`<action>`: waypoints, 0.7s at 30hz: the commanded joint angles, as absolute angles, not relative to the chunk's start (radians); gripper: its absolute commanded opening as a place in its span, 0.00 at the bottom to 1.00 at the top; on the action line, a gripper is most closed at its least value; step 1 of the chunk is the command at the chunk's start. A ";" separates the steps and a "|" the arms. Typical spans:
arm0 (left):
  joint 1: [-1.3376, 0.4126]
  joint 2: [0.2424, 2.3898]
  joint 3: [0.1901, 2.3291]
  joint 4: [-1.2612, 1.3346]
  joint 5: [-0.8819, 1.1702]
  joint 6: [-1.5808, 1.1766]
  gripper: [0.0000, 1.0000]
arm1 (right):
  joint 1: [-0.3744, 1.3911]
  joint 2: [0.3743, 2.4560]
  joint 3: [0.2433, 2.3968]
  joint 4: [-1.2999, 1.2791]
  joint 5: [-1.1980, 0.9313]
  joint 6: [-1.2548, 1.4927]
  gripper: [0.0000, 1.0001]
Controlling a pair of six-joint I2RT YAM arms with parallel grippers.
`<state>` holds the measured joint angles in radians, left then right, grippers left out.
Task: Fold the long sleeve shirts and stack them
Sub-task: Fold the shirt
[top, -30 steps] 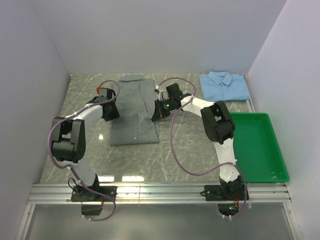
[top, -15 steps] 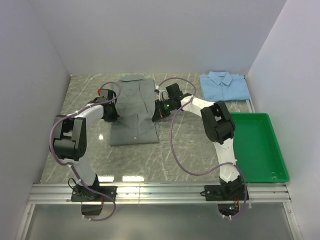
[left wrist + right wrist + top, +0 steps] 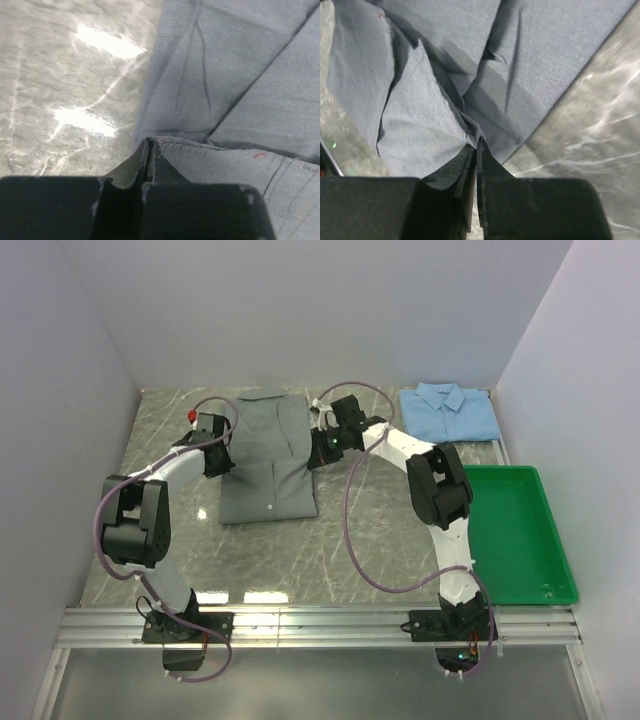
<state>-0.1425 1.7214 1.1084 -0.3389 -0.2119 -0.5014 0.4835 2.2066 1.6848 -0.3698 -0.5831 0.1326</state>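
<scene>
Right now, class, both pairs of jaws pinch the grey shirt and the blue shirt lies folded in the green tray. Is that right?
No. The blue shirt lies folded on the table beyond the green tray, not in it; the top view shows this. Rest stands.

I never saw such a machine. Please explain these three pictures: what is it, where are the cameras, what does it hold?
These are two robot arms, bolted at the near edge of a table. The wide picture comes from a fixed camera above and behind them. The two close pictures come from a camera on each wrist, looking past its own fingers. On the table lie a grey shirt, a folded light blue shirt at the far right, and a green tray. The left gripper and the right gripper are shut on the grey shirt, one at each side.
</scene>
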 commanded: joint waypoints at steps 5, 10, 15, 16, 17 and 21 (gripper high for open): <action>-0.132 1.787 1.141 -0.304 -0.322 -0.587 0.01 | 0.476 2.210 1.785 -0.400 -0.491 0.112 0.10; -0.132 1.813 1.149 -0.262 -0.298 -0.604 0.01 | 0.476 2.261 1.825 -0.403 -0.465 0.107 0.13; -0.146 1.795 1.164 -0.207 -0.278 -0.577 0.04 | 0.477 2.289 1.868 -0.423 -0.463 0.109 0.21; -0.150 1.793 1.167 -0.189 -0.276 -0.571 0.06 | 0.476 2.290 1.876 -0.423 -0.462 0.115 0.22; -0.156 1.784 1.169 -0.178 -0.273 -0.565 0.06 | 0.476 2.290 1.879 -0.422 -0.457 0.115 0.24; -0.172 1.758 1.175 -0.126 -0.256 -0.531 0.11 | 0.477 2.278 1.893 -0.426 -0.425 0.139 0.36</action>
<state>-0.1555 1.8145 1.1309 -0.2180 -0.2729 -0.5678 0.4835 2.2986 1.8305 -0.4282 -0.4625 0.1333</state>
